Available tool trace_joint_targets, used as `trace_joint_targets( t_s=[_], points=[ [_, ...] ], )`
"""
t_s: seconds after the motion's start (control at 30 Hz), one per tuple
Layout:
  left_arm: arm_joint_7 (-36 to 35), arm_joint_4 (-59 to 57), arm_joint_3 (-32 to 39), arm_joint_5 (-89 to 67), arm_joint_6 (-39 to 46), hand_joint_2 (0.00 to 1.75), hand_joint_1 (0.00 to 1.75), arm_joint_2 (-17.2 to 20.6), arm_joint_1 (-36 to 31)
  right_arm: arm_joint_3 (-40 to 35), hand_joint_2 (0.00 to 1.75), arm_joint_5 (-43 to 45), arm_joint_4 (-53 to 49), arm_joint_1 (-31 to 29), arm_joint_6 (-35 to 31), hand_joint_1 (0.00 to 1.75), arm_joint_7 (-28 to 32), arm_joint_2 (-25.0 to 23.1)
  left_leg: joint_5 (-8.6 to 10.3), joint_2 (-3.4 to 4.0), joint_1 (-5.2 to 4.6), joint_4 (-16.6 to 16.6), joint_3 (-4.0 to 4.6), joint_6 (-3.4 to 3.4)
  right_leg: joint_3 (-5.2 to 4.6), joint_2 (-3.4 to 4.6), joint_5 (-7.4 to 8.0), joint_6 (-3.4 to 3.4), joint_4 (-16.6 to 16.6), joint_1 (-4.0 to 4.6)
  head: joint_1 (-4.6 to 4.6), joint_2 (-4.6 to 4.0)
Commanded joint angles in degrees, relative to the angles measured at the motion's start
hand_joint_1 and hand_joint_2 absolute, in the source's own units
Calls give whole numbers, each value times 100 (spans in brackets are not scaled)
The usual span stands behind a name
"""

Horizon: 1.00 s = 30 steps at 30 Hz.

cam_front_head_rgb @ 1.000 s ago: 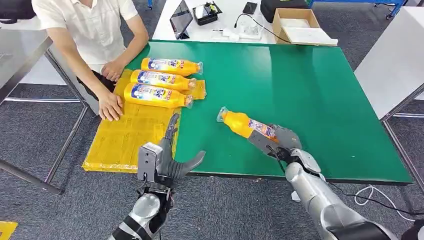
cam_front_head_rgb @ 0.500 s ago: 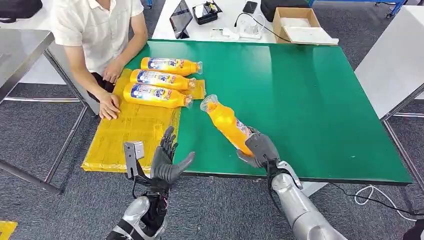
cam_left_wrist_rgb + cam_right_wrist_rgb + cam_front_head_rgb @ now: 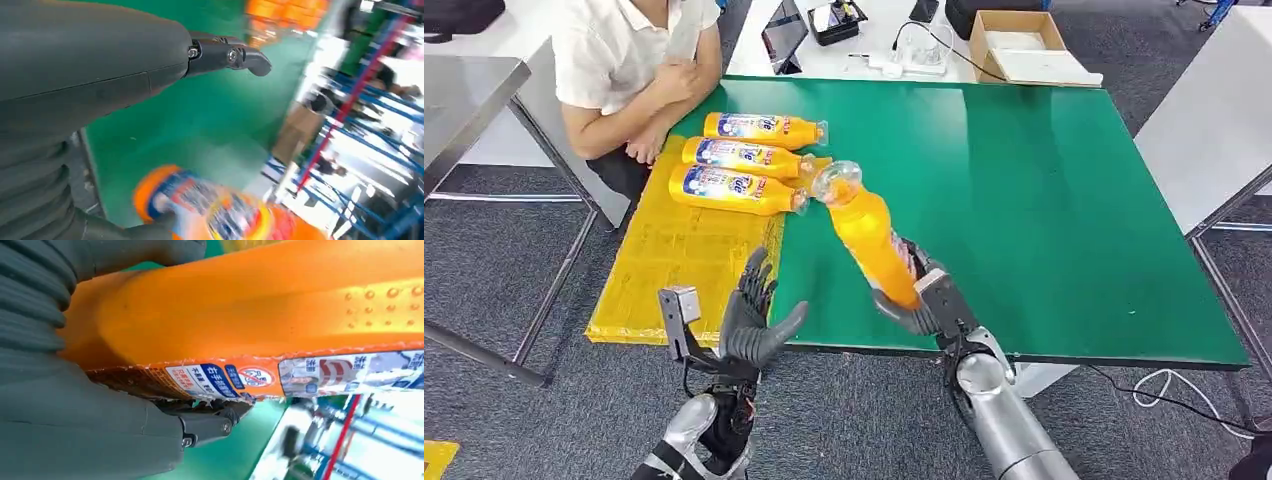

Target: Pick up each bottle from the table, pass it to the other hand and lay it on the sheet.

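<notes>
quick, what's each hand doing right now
Left hand: open, fingers spread, holding nothing.
Right hand: holding the orange bottle by its base, lifted off the green table.

The right arm comes in from below, silver and bent upward, and the wrist is turned so that the palm faces inward. The right hand [image 3: 921, 298] grips the lower part of an orange bottle [image 3: 871, 238] and holds it raised and tilted, with the cap end pointing up and to the left. In the right wrist view the dark fingers [image 3: 210, 422] wrap under the bottle body. The left arm is also raised from below. The left hand [image 3: 754, 320] is upright, holds nothing, with its fingers spread apart and the thumb pointing toward the right hand.
</notes>
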<state>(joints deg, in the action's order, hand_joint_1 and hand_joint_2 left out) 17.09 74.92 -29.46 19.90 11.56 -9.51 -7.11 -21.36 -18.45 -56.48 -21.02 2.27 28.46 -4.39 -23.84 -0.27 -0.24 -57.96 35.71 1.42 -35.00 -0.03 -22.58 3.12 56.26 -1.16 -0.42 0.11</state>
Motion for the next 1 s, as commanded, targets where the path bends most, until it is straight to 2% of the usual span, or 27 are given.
trace_joint_targets(
  t_s=[0.03, 0.07, 0.1, 0.23, 0.5, 0.53, 0.6, 0.67, 0.7, 1.0],
  points=[
    [-213, 361, -527, -313, -163, 175, 0, 290, -95, -756, 175, -83, 260, -135, -172, 173, 149, -169, -16, 17, 8, 0, -31, -11, 27, 15, -10, -16, -2, 9, 0, 2],
    [-365, 200, -489, -218, -156, 175, 0, 257, -134, -843, 175, -112, 223, -152, -194, 173, 185, -196, -11, 15, 5, 0, -21, -8, 19, 13, -6, -12, -2, 6, 0, 2],
    [-377, 146, -472, -200, -141, 175, 0, 247, -158, -868, 175, -114, 193, -156, -191, 175, 185, -210, -27, 22, 13, -4, -47, -16, 44, 18, -18, -24, 0, 14, 2, 2],
    [-336, -7, -377, -107, -112, 175, 0, 172, -265, -1010, 175, -155, 124, -194, -169, 169, 144, -240, -9, 8, 5, 1, -18, -8, 19, 6, -6, -13, -3, 5, 2, 2],
    [-360, 347, -534, -17, -262, 175, 0, 238, -265, -1159, 175, -200, 612, -324, -250, 168, 162, -301, -8, 7, 3, 1, -18, -6, 18, 5, -6, -11, -2, 4, 0, 2],
    [-410, 283, -513, 18, -229, 175, 0, 219, -295, -1188, 175, -205, 600, -336, -243, 175, 173, -323, -14, 8, 7, 1, -30, -11, 31, 6, -10, -16, -4, 8, 0, 2],
    [-441, 242, -470, 83, -210, 175, 0, 184, -298, -1208, 175, -207, 565, -334, -240, 175, 177, -333, -3, 4, 0, 3, -10, -5, 9, 3, -2, -8, -2, 0, 0, 2],
    [-441, 242, -470, 83, -210, 175, 0, 184, -298, -1208, 175, -207, 565, -334, -240, 175, 177, -333, -15, 9, 7, -1, -31, -12, 31, 7, -11, -18, -1, 8, 0, 2],
    [-441, 242, -470, 83, -210, 175, 0, 184, -298, -1208, 175, -207, 565, -334, -240, 175, 177, -333, -2, 4, -1, 3, -7, -4, 7, 3, -2, -7, -1, -1, 0, 2],
    [-351, 507, -469, 283, -188, 175, 0, 180, -276, -1467, 175, -267, 540, -264, -206, 173, 176, -324, -13, 6, 6, -1, -21, -9, 22, 4, -11, -15, 0, 7, 0, 2]
  ],
)
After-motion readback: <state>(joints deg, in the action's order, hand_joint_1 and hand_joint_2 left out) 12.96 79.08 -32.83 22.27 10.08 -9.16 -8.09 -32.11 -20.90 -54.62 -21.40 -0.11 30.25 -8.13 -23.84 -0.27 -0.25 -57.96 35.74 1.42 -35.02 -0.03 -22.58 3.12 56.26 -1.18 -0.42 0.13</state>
